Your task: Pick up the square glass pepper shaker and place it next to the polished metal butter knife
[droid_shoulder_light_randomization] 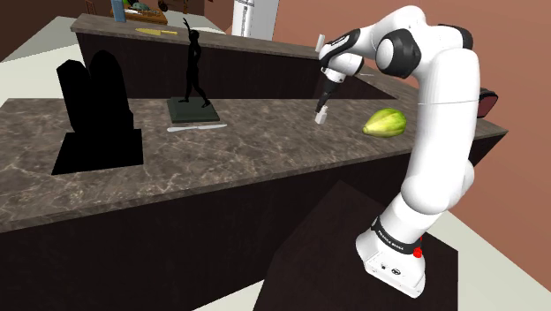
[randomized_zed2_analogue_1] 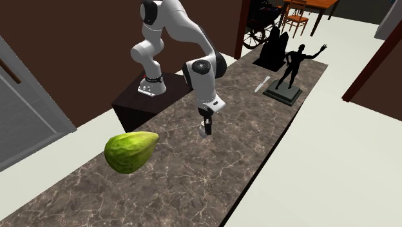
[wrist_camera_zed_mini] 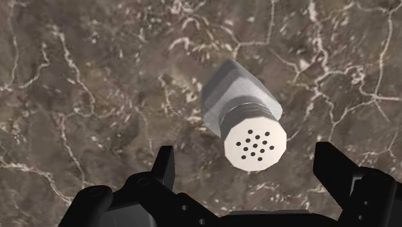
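Shoulder view: gripper wide over the pepper shaker, green fruit near, knife well apart.

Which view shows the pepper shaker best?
The wrist view: the pepper shaker is close, its holed cap plain, under the open gripper. The shoulder view shows a small pale shape; the second exterior view, little of it.

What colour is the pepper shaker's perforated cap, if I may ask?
Cap: off-white with dark holes, best in the wrist view.

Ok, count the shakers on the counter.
1. The shaker stands on the marble counter below the open gripper, near the green fruit; the black block could hide more.
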Controlling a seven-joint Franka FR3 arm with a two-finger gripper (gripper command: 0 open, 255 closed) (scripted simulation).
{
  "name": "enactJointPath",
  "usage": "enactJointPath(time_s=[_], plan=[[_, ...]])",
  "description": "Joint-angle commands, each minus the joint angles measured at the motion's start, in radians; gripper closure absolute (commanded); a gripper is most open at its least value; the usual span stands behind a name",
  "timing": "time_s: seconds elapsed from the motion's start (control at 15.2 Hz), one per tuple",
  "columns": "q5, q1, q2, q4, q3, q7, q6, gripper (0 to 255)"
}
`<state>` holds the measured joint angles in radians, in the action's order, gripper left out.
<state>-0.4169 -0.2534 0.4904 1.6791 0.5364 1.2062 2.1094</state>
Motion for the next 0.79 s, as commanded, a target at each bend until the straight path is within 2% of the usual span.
enactJointPath(time_s=[0.0, 0.73], plan=[[-0.011, -0.001, 0.016, 0.006, -0.007, 0.004, 0.021, 0], [-0.023, -0.003, 0.034, 0.014, -0.015, 0.011, 0.045, 0]])
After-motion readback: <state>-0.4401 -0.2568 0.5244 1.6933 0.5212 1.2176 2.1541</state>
